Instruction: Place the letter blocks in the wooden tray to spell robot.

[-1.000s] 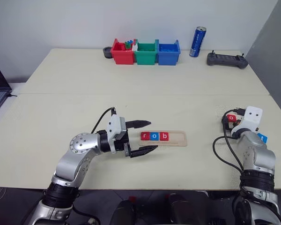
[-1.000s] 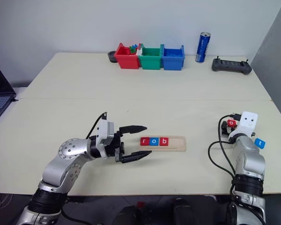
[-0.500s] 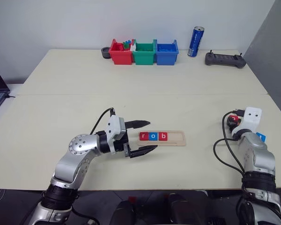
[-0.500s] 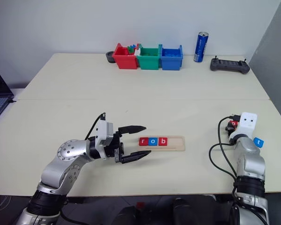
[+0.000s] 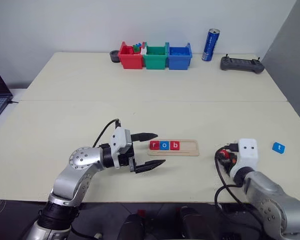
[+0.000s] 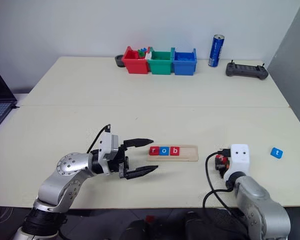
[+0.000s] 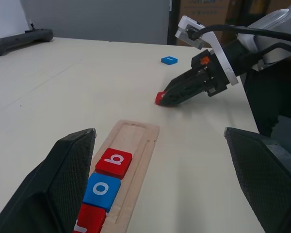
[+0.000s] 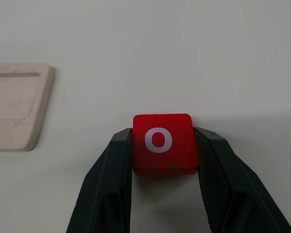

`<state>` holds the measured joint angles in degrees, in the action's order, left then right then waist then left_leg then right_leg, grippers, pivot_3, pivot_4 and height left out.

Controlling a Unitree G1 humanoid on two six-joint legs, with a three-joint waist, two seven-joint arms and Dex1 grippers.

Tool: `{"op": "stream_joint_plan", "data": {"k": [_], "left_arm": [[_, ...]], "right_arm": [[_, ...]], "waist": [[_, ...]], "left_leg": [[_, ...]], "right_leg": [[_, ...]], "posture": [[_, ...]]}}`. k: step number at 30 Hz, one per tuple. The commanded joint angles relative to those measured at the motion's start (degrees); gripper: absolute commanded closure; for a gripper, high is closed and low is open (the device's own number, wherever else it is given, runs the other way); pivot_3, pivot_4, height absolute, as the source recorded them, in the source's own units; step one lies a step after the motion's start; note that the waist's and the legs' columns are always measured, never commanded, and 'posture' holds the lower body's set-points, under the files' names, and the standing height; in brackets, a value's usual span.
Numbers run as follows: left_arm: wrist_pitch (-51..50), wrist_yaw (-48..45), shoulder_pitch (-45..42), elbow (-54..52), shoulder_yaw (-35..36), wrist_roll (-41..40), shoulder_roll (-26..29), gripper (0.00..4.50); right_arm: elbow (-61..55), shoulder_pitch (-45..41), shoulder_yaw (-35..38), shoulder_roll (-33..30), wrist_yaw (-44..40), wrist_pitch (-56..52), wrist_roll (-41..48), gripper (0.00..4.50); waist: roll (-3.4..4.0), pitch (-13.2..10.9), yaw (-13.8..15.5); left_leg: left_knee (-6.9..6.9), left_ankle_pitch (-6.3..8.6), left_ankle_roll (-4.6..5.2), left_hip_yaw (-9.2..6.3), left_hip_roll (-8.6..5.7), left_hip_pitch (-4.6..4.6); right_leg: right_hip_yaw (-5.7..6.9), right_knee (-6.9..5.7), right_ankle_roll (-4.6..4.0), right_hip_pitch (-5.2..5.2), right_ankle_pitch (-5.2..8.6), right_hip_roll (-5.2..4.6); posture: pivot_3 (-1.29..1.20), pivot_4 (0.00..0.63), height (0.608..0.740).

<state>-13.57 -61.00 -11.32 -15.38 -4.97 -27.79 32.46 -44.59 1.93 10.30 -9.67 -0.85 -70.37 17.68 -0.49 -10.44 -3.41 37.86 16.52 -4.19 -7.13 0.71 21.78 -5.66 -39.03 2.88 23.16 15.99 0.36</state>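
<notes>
Reading across the wooden tray (image 5: 173, 147), three letter blocks sit in its groove at the left end: a red "r" (image 5: 154, 145), a blue "o" (image 5: 164, 145) and a red "b" (image 5: 175, 145), touching side by side, their letters upright toward the robot. The tray lies flat on the desk (image 5: 140, 85) with its long axis running left to right; its right part is bare wood.

The right claw (image 8: 162, 167) is pinched on a fourth block, a red "o" (image 8: 162, 141), one black finger against each side edge, the white letter facing up. In the left wrist view that block is low over the desk, right of the tray's bare end and apart from it. A blue "t" block (image 5: 278, 147) lies alone on the desk further right, well apart from the tray.

The left claw (image 5: 154, 149) hangs just left of the tray, pointing along it, its fingers spread wide and holding nothing.

At the desk's far edge stand red, green and blue bins (image 5: 155, 55), a blue can (image 5: 210, 45) whose printing I cannot read, and a dark controller (image 5: 242, 63).
</notes>
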Motion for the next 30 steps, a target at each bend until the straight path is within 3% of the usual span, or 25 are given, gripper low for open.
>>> {"op": "stream_joint_plan", "data": {"k": [1,5,9,17,21,24,27,30], "left_arm": [[0.30,-0.47,-0.15,-1.55,0.91,-0.77,0.39,0.00],[0.27,-0.71,-0.56,-1.32,0.88,-0.72,0.47,0.00],[0.40,-0.81,-0.70,-1.09,0.86,-0.54,0.40,0.00],[0.57,-0.51,-0.10,-1.25,1.20,-0.51,0.28,0.00],[0.76,-0.73,-0.07,-0.99,0.94,-0.32,0.19,0.00],[0.79,-1.52,-0.79,-0.75,0.46,-0.55,0.01,0.00],[1.17,-2.44,-1.02,-0.67,-0.03,-0.43,0.06,0.00],[2.06,-4.41,-1.30,-0.80,-0.78,-0.20,0.38,0.00]], "right_arm": [[0.92,-0.18,-0.97,2.59,0.76,-0.68,0.08,2.69],[2.18,-1.49,-1.65,4.71,-0.08,-1.47,1.04,1.32],[1.58,-1.39,2.70,-0.25,-4.39,-1.86,2.50,0.03],[-0.74,-8.13,12.45,-14.79,-18.10,-5.54,12.47,0.03],[2.24,-2.66,7.41,-31.28,-38.30,12.77,12.16,0.03],[13.94,-0.04,3.15,-40.10,-53.45,34.36,6.09,0.03],[25.59,-1.95,-0.88,-43.08,-60.40,48.66,1.73,0.03],[36.04,-8.65,-5.16,-42.93,-64.88,53.95,0.32,0.03]], "waist": [[-0.03,0.01,-0.02],[-0.05,0.03,-0.12],[-0.10,0.06,-0.08],[-0.09,0.03,0.06],[-0.09,-0.01,0.15],[-0.22,-0.08,0.18],[-0.35,-0.15,0.17],[-0.35,-0.20,-0.07]], "left_leg": [[0.00,0.00,0.00,0.00,0.01,-0.01],[0.00,0.00,0.00,0.01,0.05,-0.02],[0.01,0.00,0.00,0.02,0.05,-0.02],[0.00,0.00,0.01,0.02,0.01,0.02],[-0.01,0.01,0.02,0.03,0.00,0.03],[0.02,0.01,0.03,0.05,-0.01,0.04],[0.07,0.01,0.03,0.12,-0.01,0.00],[0.08,0.01,0.03,0.15,0.01,-0.05]], "right_leg": [[0.01,0.01,0.00,0.00,0.00,0.01],[0.00,0.01,0.00,0.00,0.00,0.04],[0.00,0.02,0.00,0.00,0.00,0.04],[0.00,0.03,0.00,0.00,0.00,0.02],[0.02,0.08,0.01,-0.01,0.01,0.02],[0.03,0.15,0.03,-0.05,0.01,0.00],[-0.02,0.15,0.05,-0.08,0.00,-0.01],[-0.05,0.10,0.02,-0.08,-0.01,0.00]], "posture": [[0.00,0.150,0.740],[0.00,0.150,0.740],[0.00,0.150,0.740],[0.00,0.150,0.740],[0.00,0.150,0.740],[0.00,0.150,0.740],[0.00,0.150,0.740],[0.00,0.150,0.740]]}}
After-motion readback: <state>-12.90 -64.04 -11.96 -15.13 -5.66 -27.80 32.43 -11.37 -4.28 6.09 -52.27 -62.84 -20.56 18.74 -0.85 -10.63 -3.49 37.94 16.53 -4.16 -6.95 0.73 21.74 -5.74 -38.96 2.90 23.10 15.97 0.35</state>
